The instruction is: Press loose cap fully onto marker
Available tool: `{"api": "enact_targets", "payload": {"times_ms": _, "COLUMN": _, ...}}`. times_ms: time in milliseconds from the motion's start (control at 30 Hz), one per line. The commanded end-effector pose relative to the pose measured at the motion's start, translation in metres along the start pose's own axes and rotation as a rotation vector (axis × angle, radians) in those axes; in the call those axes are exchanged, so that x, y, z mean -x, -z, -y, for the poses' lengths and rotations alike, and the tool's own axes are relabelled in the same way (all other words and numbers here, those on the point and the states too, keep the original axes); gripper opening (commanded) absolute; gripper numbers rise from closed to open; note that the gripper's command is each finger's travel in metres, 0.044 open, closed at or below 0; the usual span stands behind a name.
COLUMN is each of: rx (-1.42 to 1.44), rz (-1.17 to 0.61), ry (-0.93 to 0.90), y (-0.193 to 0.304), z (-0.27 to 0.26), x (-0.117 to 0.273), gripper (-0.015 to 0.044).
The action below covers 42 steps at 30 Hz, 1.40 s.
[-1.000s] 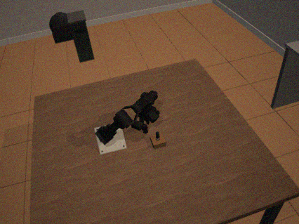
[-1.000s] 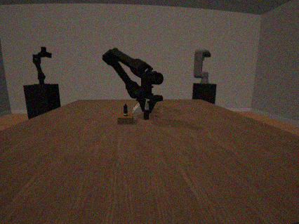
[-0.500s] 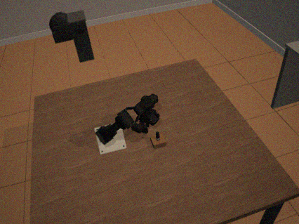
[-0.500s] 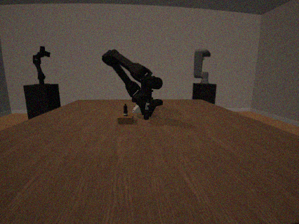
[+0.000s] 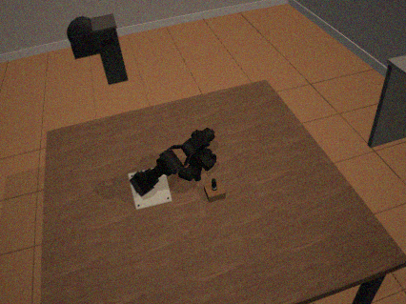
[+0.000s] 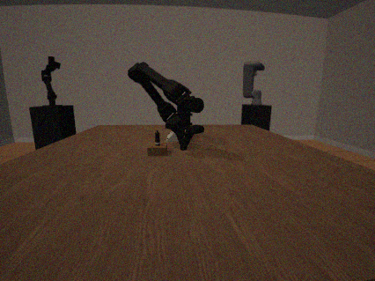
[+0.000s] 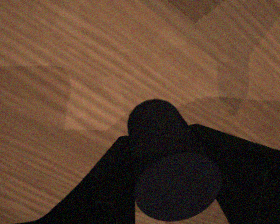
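The dark marker (image 5: 213, 184) (image 6: 157, 137) stands upright in the small wooden holder block (image 5: 215, 195) (image 6: 158, 151) near the middle of the table (image 5: 267, 245) (image 6: 189, 218). My gripper (image 5: 193, 173) (image 6: 182, 146) (image 7: 159, 138) is low at the table top, just beside the block. In the wrist view its two dark fingers are shut on the dark round cap (image 7: 158, 121), which stands upright on the wood between them. The cap is hidden by the gripper in the top and exterior views.
The arm's white base plate (image 5: 161, 196) lies left of the block. Off the table stand a dark pedestal with a small dark robot arm, another pedestal with a grey device (image 6: 255, 112) and a grey cabinet (image 5: 392, 102).
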State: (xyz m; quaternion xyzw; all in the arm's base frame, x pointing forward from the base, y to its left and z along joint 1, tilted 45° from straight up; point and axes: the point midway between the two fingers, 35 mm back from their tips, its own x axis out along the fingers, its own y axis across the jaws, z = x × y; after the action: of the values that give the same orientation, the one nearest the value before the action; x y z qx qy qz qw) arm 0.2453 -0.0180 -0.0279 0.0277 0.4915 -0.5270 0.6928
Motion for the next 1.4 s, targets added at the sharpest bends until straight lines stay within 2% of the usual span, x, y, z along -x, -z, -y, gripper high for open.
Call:
{"api": "enact_targets", "payload": {"times_ms": 0, "rx": 0.002, "rz": 0.001, "ry": 0.000, "y": 0.000, "z": -0.001, "x": 0.006, "gripper": 0.0000}}
{"api": "enact_targets", "payload": {"times_ms": 700, "rx": 0.002, "rz": -0.001, "ry": 0.000, "y": 0.000, "z": 0.000, "x": 0.060, "gripper": 0.0000}}
{"api": "enact_targets", "payload": {"times_ms": 1367, "rx": 0.003, "rz": -0.001, "ry": -0.002, "y": -0.071, "z": 0.017, "x": 0.096, "gripper": 0.0000}}
